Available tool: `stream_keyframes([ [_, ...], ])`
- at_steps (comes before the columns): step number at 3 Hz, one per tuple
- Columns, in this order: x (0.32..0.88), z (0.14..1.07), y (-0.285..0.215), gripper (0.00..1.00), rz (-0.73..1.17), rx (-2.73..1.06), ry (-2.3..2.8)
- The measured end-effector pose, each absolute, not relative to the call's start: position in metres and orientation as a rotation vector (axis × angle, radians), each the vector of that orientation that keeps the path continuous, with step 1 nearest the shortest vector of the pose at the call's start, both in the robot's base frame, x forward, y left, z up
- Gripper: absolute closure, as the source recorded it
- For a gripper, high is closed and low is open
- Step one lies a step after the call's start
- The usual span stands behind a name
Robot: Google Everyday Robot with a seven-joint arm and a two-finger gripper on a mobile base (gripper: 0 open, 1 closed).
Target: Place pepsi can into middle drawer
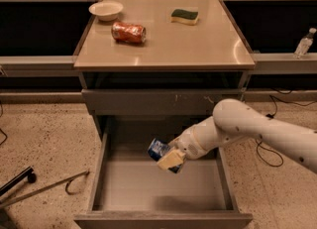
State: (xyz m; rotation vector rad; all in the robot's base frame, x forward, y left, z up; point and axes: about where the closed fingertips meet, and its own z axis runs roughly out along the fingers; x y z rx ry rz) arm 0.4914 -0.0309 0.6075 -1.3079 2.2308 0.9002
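A: Largest first. The bench (208, 49) carries an orange-red can (128, 31), a bowl (105, 10) and a sponge (184, 16). None is the target. Below it, the middle drawer (124, 193) stands pulled out, grey floor showing.

B: Arm and gripper?

A: The white arm (257, 129) reaches in from the right. The gripper (166, 155) hangs over the drawer's rear half, apparently clear of the floor.

B: Fingers?

A: Fingers (172, 160) clamped on the pepsi can (157, 148), which sits tilted in the grip, above the drawer.

B: Handling?

A: Judged light, thin-walled and smooth. It likely dents under a hard squeeze and rolls once freed. The best hold is across the mid-body with moderate force.
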Motion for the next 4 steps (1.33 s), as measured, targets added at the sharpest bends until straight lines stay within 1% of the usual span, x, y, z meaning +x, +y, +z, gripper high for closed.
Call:
stream_keyframes([
  [1, 0.490, 0.535, -0.019, 1.00, 0.895, -1.219, 2.262],
  [2, 0.520, 0.483, -0.011, 1.00, 0.850, -1.112, 2.237],
  [3, 0.573, 0.457, -0.008, 1.00, 0.775, -1.064, 2.156],
  [4, 0.595, 0.433, -0.016, 1.00, 0.765, -1.033, 2.148],
])
